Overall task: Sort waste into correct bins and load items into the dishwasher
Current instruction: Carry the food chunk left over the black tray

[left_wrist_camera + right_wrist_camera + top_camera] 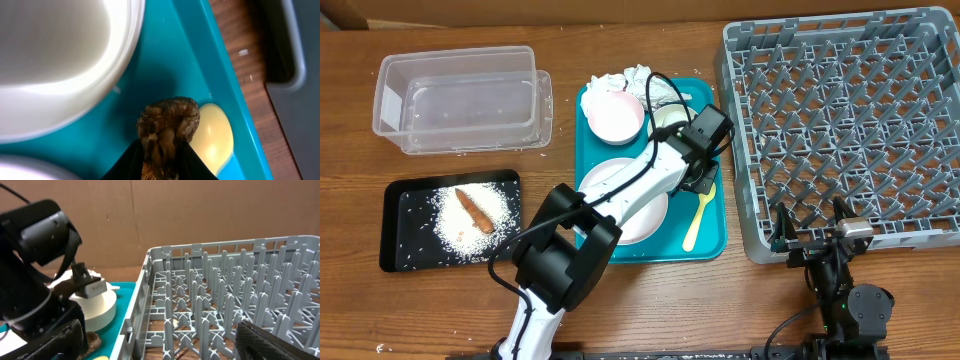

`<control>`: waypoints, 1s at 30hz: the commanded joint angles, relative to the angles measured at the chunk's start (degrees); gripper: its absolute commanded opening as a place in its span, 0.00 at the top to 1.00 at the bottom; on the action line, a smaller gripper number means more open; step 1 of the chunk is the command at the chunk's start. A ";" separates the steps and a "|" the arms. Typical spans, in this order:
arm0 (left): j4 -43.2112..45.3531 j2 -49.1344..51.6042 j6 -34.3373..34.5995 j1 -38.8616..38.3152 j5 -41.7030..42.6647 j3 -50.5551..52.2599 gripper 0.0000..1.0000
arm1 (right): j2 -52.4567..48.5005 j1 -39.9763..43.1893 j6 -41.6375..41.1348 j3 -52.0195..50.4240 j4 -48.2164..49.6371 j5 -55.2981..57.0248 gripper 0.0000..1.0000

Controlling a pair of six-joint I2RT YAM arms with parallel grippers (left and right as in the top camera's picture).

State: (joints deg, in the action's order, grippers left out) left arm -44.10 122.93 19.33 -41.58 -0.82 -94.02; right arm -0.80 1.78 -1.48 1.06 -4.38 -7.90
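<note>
Jaws of the left gripper (161,166) are clamped on the brown crumbly lump (166,125), one black finger on each flank of its lower part, while its wider, rounded head sticks out past the fingertips. The lump's long axis runs in line with the fingers, head pointing away from the wrist. It is over the floor of the teal tray (170,60), near the tray edge that faces the dish rack (840,120); whether it touches the floor cannot be told. Just beside the head lies the bowl of the pale yellow spoon (216,136), also in the teal tray. Beyond the teal tray, at the rack's near edge, the right gripper (810,230) hangs with its fingers spread apart, holding nothing.
</note>
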 commanded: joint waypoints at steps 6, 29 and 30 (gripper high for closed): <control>-13.64 0.59 0.02 0.31 6.67 -12.55 0.83 | 0.57 0.00 0.02 -0.59 0.24 0.57 0.00; -38.18 0.59 -0.07 15.61 6.21 -29.44 0.74 | 0.57 0.00 0.00 -0.59 0.24 0.57 0.00; -38.66 0.59 -0.11 16.90 6.21 -29.73 0.74 | 0.57 0.00 0.02 -0.59 0.24 0.57 0.00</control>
State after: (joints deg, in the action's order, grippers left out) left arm -81.67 123.02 19.35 -28.18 4.78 -121.51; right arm -0.80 1.78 -1.45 1.06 -4.38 -7.90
